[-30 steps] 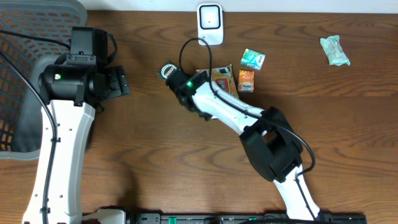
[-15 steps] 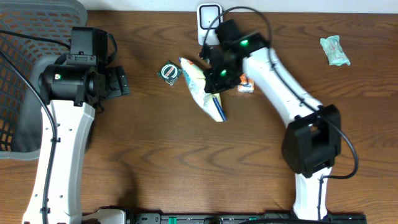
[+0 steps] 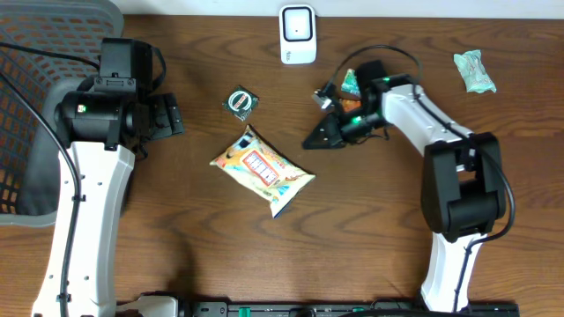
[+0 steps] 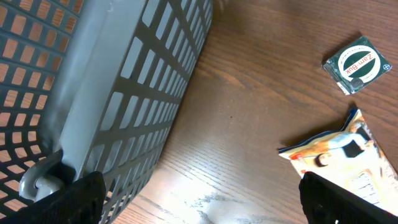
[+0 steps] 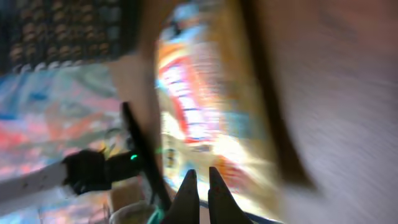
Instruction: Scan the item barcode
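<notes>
Yellow snack bag (image 3: pixel 262 170) lies flat mid-table, clear of my right gripper (image 3: pixel 319 138), whose jaws are closed, empty. Only overhead shows the scanner (image 3: pixel 298 33); my left gripper (image 3: pixel 172 115) gapes wide by the basket (image 4: pixel 93 93).

Even, diffuse lighting; overhead and left wrist views sharp.
Right wrist view heavily motion-blurred, colours smeared. Soft shadows under the arms on the desk (image 3: pixel 176 238); no glare.
</notes>
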### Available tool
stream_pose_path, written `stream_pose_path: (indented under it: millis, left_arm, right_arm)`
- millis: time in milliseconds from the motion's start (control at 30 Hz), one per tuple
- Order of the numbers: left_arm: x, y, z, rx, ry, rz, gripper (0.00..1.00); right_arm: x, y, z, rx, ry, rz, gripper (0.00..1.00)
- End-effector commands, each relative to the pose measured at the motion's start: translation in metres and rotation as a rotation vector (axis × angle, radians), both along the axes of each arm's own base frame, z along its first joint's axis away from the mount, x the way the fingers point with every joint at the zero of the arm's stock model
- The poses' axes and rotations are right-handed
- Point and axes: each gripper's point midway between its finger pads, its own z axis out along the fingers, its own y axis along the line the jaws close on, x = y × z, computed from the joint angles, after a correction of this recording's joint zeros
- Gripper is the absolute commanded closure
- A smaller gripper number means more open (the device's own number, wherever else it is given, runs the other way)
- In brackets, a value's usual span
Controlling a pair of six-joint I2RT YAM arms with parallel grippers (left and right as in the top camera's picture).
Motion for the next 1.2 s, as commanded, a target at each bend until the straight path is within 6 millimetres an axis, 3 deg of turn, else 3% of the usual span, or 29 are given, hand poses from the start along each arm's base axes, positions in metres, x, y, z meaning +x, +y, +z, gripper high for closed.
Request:
stream_pose_path:
  millis: [0, 133, 267, 400, 567, 633, 667, 833, 1000, 1167]
  left_arm:
    - [-0.001, 0.005, 0.006, 0.012, -0.015, 0.017, 0.02]
    - [-0.001, 0.005, 0.006, 0.012, -0.015, 0.017, 0.02]
    - [-0.001, 0.005, 0.006, 0.012, -0.015, 0.017, 0.02]
    - [-0.001, 0.005, 0.006, 0.012, -0.015, 0.017, 0.02]
    - [-0.001, 0.005, 0.006, 0.012, -0.015, 0.017, 0.02]
    - [-0.001, 0.005, 0.006, 0.012, -0.016, 0.018, 0.02]
    - [-0.001, 0.005, 0.006, 0.012, -0.015, 0.017, 0.02]
    - [-0.001, 0.005, 0.006, 0.012, -0.015, 0.017, 0.02]
    - [-0.001, 0.005, 0.006, 0.012, -0.015, 0.017, 0.02]
    - [-0.001, 0.005, 0.006, 0.012, -0.015, 0.017, 0.02]
  right_arm:
    - [0.007, -0.021, -0.011, -0.163, 0.016, -0.068, 0.99]
    - [0.011, -0.022, 0.003, -0.216, -0.062, -0.062, 0.96]
    - [0.009, -0.016, 0.016, -0.325, -0.193, -0.022, 0.78]
    - [-0.003, 0.011, 0.025, -0.393, -0.333, 0.072, 0.62]
    - [-0.012, 0.044, 0.013, -0.602, -0.541, 0.171, 0.40]
    - [-0.020, 0.061, 0.009, -0.698, -0.648, 0.219, 0.19]
    - [-0.023, 0.067, 0.007, -0.735, -0.692, 0.234, 0.02]
    - [-0.038, 0.093, -0.005, -0.864, -0.837, 0.304, 0.01]
    - [-0.054, 0.112, -0.019, -0.866, -0.860, 0.364, 0.01]
    - [-0.054, 0.122, -0.034, -0.929, -0.929, 0.373, 0.01]
